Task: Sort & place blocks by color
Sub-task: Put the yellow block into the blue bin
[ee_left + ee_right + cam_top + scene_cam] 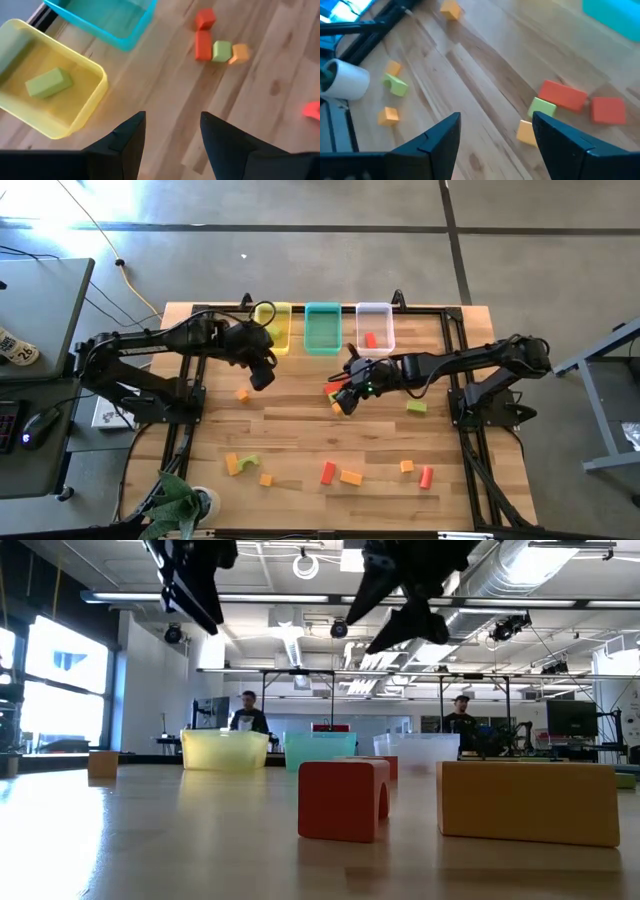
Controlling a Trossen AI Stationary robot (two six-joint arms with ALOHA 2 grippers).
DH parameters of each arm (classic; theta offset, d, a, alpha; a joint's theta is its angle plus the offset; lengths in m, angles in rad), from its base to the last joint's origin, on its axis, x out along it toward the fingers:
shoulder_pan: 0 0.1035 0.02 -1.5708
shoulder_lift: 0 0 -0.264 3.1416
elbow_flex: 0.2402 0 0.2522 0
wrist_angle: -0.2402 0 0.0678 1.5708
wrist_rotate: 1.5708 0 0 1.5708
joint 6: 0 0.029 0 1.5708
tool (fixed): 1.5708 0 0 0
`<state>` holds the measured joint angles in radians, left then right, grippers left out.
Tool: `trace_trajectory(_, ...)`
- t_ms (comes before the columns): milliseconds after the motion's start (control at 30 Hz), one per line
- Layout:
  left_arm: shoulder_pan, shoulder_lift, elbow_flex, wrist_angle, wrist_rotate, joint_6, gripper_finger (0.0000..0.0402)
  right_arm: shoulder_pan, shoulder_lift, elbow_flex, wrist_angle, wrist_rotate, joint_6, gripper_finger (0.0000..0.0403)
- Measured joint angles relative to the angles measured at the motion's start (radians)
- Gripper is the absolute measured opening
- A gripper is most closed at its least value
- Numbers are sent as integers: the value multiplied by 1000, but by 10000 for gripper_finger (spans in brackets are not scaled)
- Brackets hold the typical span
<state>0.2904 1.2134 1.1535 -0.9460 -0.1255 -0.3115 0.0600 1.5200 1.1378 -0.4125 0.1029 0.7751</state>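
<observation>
My left gripper hangs open above the table in front of the yellow bin, where a light green block lies on the floor. My right gripper hovers open over a cluster of two red blocks, a green one and an orange one. The clear bin holds a red block. The teal bin stands between the other two. More blocks lie scattered toward the near edge.
Loose on the wood are an orange block, a green block, a green arch, red pieces and orange pieces. A potted plant sits at the near left corner. People stand in the room behind.
</observation>
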Motion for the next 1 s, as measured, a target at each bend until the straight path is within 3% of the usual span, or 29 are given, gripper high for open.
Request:
trace_trajectory(333,-17,-10,0,7,-21,-42,176,24,141,1,-56,-5,82,234)
trace_trajectory(1000,-17,-9,0,9,-21,-56,177,26,325,1,-13,11,69,233)
